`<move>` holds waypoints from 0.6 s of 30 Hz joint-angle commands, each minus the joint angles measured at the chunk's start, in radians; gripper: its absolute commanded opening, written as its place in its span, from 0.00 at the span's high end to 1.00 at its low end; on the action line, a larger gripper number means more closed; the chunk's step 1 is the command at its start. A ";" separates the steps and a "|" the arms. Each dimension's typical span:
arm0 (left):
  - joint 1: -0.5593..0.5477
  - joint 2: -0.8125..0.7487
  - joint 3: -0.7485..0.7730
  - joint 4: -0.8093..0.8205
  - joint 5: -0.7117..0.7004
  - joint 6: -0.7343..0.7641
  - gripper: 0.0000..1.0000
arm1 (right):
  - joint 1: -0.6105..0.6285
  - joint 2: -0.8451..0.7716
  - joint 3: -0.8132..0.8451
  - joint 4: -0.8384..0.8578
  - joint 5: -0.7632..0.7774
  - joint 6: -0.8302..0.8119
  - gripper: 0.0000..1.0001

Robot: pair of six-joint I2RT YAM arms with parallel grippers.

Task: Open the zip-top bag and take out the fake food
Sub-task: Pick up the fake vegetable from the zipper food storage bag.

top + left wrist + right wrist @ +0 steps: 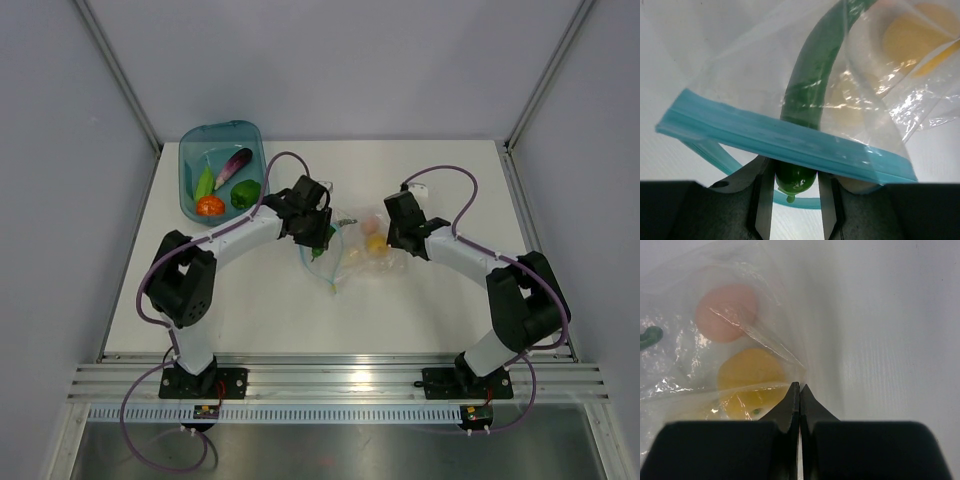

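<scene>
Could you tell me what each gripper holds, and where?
The left gripper pinches the long green plastic pod by its tip; the right gripper pinches the clear crinkly zip-top bag by its wall.

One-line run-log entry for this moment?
left gripper: shut on green pod tip outside zip-top bag mouth | right gripper: shut on bag edge | inside: lemon, pinkish piece

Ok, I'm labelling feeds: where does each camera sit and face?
Top: above, behind the bases, facing down at the table; both arms show.
Left wrist: faces along the left gripper, shut on a green pod.
Right wrist: faces along the right gripper, shut on the bag.
Both wrists share the bag and lemon.
</scene>
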 commanded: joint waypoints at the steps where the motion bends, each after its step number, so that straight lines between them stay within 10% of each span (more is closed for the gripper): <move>1: 0.006 0.013 0.032 -0.002 0.042 0.000 0.76 | -0.008 0.001 0.049 -0.010 0.048 -0.002 1.00; 18: 0.016 -0.250 -0.064 -0.081 -0.369 -0.003 0.77 | -0.008 0.009 0.065 -0.053 0.152 0.038 1.00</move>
